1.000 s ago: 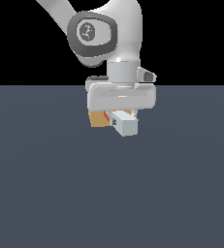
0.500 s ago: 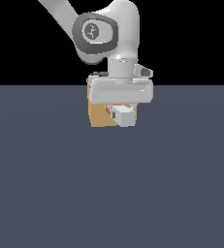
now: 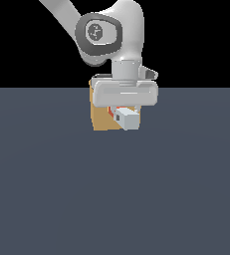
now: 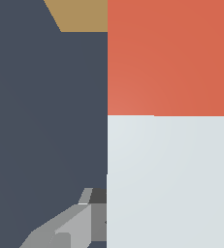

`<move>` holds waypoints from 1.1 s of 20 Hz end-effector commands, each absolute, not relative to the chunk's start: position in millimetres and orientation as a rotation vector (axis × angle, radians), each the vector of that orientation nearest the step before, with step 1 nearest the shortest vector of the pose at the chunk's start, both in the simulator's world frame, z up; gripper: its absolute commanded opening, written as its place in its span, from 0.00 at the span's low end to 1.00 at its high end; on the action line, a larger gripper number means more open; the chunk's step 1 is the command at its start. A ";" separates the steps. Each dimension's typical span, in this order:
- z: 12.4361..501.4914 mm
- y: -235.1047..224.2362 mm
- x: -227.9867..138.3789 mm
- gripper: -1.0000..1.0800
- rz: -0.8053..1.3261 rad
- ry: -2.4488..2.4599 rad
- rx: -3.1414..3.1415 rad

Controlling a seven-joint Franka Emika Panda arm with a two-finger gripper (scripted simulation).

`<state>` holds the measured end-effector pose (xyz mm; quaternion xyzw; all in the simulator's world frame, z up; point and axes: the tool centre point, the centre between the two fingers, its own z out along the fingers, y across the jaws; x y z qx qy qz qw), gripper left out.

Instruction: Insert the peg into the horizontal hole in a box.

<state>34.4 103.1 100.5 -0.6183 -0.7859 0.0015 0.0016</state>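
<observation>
The tan-orange box [image 3: 101, 119] stands on the dark grey floor, partly hidden behind my hand. My gripper [image 3: 122, 115] is shut on the peg [image 3: 126, 119], held level in front of the box. The peg's pale grey-white end faces the camera and a sliver of its red-orange end [image 3: 110, 113] shows against the box face. In the wrist view the peg [image 4: 166, 179] fills most of the frame's right half, its red-orange end [image 4: 166, 58] pointing at the box [image 4: 79, 14]. The hole is hidden behind the peg and hand.
The dark grey floor [image 3: 114, 199] spreads all around the box. The arm's white links [image 3: 106, 30] rise above the box toward the exterior view's left.
The gripper with the peg has moved toward the box and slightly up; the peg's red end now sits closer against the box face.
</observation>
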 end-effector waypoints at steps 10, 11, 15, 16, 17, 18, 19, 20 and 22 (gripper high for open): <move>102.5 113.4 33.3 0.00 0.000 -2.468 -1.943; 102.5 117.9 32.1 0.00 0.000 -2.468 -1.943; 103.0 144.6 25.2 0.00 -0.001 -2.468 -1.943; 103.3 153.3 23.1 0.00 -0.002 -2.469 -1.943; 103.6 162.8 20.7 0.00 -0.002 -2.469 -1.943; 103.5 172.3 18.4 0.00 -0.002 -2.469 -1.943; 104.0 180.8 16.3 0.00 -0.003 -2.469 -1.944; 103.9 188.6 14.5 0.00 -0.003 -2.469 -1.944; 104.2 201.7 11.5 0.00 -0.004 -2.469 -1.944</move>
